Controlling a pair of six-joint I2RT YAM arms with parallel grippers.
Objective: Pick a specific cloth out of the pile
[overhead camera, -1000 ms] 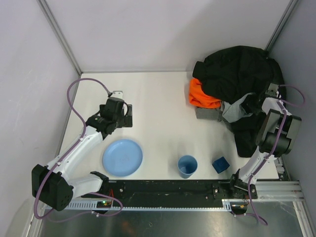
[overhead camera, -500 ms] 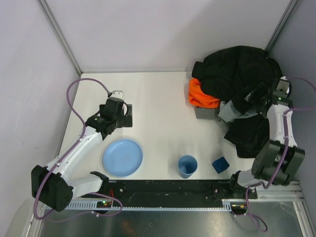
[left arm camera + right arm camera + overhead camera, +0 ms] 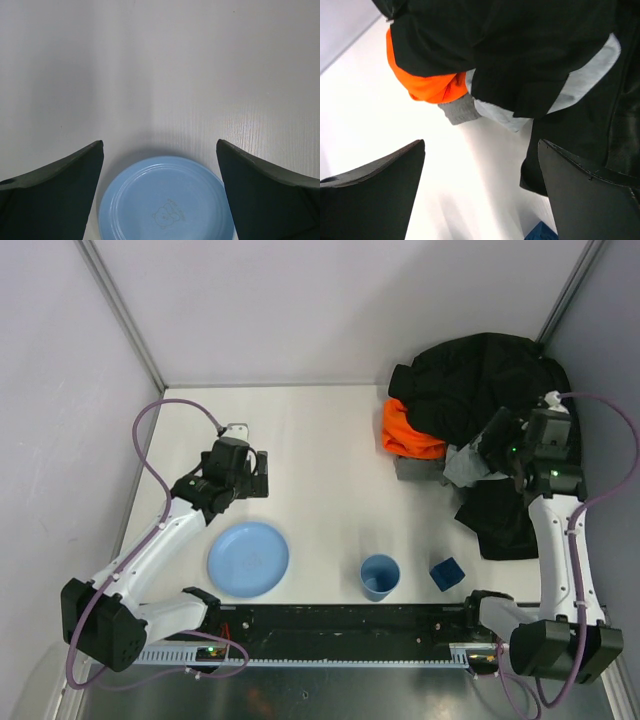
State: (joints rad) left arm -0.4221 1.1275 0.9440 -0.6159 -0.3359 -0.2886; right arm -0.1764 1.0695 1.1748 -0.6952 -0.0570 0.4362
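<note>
The pile (image 3: pixel 490 380) is heaped at the back right, mostly a black jacket (image 3: pixel 520 45) over a bright orange cloth (image 3: pixel 405 435). The cloth (image 3: pixel 418 470) is a mid-grey piece that pokes out at the pile's front edge under the orange; most of it is buried. In the right wrist view only the cloth's ribbed corner (image 3: pixel 460 110) shows, beside pale grey fabric (image 3: pixel 495 114). My right gripper (image 3: pixel 492 440) hovers over the pile's front edge, open (image 3: pixel 481 145), with bare table between its fingers. My left gripper (image 3: pixel 262 473) is open (image 3: pixel 160 145) above the table.
A blue plate (image 3: pixel 248 558) lies under the left gripper's view (image 3: pixel 167 200). A blue cup (image 3: pixel 380 575) and a small blue block (image 3: pixel 447 572) stand near the front edge; the block's corner (image 3: pixel 540 234) shows below the right gripper. Walls enclose the table.
My right gripper has opened and let go of the fabric at the pile's front. Its arm has straightened and shifted, and the black jacket's lower flap has settled. The left arm has not moved.
</note>
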